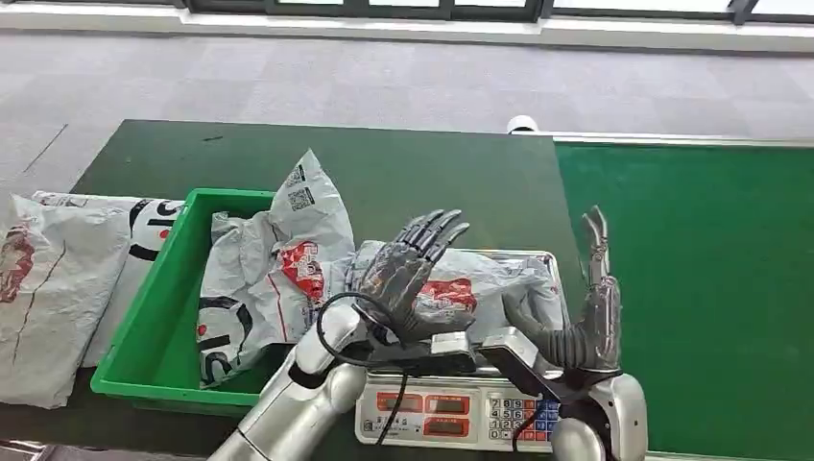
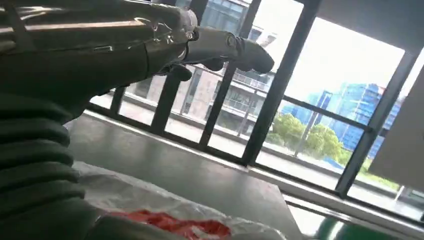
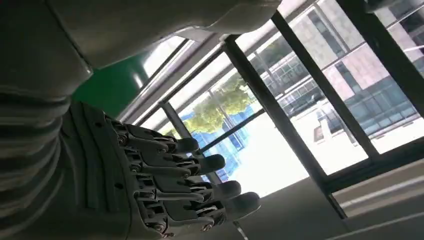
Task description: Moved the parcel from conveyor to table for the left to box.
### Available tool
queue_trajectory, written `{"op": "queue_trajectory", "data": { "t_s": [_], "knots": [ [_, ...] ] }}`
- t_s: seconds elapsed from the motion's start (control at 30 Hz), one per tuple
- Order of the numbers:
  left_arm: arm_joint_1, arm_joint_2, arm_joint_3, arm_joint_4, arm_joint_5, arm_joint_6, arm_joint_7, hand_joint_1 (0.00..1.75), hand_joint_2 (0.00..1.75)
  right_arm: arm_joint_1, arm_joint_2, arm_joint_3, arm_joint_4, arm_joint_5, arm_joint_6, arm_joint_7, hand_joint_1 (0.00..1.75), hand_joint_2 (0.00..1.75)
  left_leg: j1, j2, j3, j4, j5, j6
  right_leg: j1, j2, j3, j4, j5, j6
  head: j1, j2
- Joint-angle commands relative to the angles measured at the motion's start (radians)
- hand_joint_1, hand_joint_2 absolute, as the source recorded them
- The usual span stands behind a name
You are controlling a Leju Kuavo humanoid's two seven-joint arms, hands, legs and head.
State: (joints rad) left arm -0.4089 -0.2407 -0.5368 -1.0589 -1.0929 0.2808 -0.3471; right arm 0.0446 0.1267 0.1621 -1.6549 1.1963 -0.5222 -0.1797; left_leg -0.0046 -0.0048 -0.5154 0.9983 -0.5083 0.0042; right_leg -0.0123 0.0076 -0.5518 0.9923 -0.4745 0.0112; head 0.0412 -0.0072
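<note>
Parcel: grey poly bag w/ red print, lying on scale pan, long axis across robot's front, just below and beyond left hand; left hand nearer, raised, fingers spread, holding nothing. Right hand: upright beside parcel's right end, fingers straight, empty. Green bin w/ bagged parcels to the left on desk; bin's near wall stands between; conveyor to the right.

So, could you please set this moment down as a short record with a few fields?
left hand: left hand raised over the scale, fingers spread, holding nothing
right hand: right hand raised, fingers straight, holding nothing
scale: grey electronic scale with steel tray at the table's near edge
parcel: white plastic mailer with red print lying on the tray
bin: green plastic bin beside the scale, mailers inside
conveyor: bright green belt
</note>
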Motion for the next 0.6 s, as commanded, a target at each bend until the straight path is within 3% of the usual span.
{"op": "queue_trajectory", "data": {
  "t_s": [0.03, 0.47, 0.6],
  "knots": [
    [-0.157, -0.001, -0.119, 0.302, 0.028, -0.103, -0.012, 0.0, 1.75, -0.064, 0.013, -0.013, 0.023, -0.028, 0.008, -0.025, 0.0, 1.75, 0.001, -0.001, 0.001, -0.003, 0.001, -0.002, 0.001, -0.003, 0.002, -0.003, 0.001, -0.001, 0.0, 0.0],
    [-0.166, -0.004, -0.131, 0.354, 0.049, -0.121, -0.033, 0.0, 1.75, -0.095, 0.014, -0.008, 0.045, -0.033, 0.02, -0.028, 0.0, 1.75, 0.001, 0.0, 0.0, -0.002, 0.001, -0.001, 0.001, 0.0, 0.001, -0.001, 0.001, -0.001, 0.0, 0.0],
    [-0.196, 0.007, -0.159, 0.451, 0.061, -0.161, -0.038, 0.0, 1.75, -0.134, 0.009, -0.004, 0.087, -0.055, 0.029, -0.04, 0.0, 1.75, 0.001, 0.001, 0.001, -0.002, 0.001, -0.001, 0.001, 0.001, 0.001, -0.001, 0.001, -0.001, 0.0, 0.0]
  ]
}}
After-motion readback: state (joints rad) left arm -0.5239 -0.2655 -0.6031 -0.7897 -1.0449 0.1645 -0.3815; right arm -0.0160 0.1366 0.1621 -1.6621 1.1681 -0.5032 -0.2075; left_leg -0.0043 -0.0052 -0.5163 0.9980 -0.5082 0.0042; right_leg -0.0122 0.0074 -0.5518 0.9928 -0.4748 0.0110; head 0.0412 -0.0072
